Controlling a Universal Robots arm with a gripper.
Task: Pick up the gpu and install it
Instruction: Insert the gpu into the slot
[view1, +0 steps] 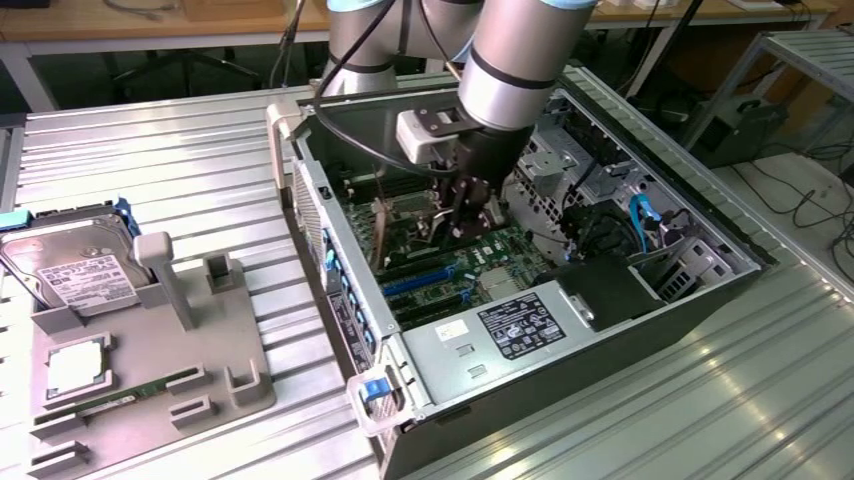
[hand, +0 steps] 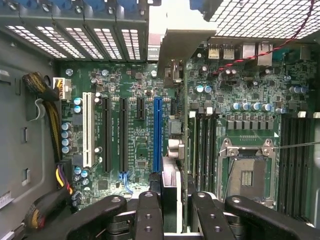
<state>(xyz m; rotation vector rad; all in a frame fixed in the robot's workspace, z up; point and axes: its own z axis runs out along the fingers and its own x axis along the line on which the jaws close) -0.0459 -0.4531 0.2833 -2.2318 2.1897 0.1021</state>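
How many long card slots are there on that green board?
4: a white slot nearest the yellow cables, then a black slot, a second black slot, and a blue slot beside the gpu. The gpu may hide another.

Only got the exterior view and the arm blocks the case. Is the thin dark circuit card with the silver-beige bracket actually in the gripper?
Observer: Yes. In the wrist view the gripper is shut on the gpu, which sits edge-on between the black fingers.
Operator: Lined up with which slot?
Observer: It runs alongside the long blue slot, on the side toward the black memory slots. I can't tell if it's seated.
Operator: Bracket end?
Observer: The silver-beige bracket points at the vented rear slot covers.
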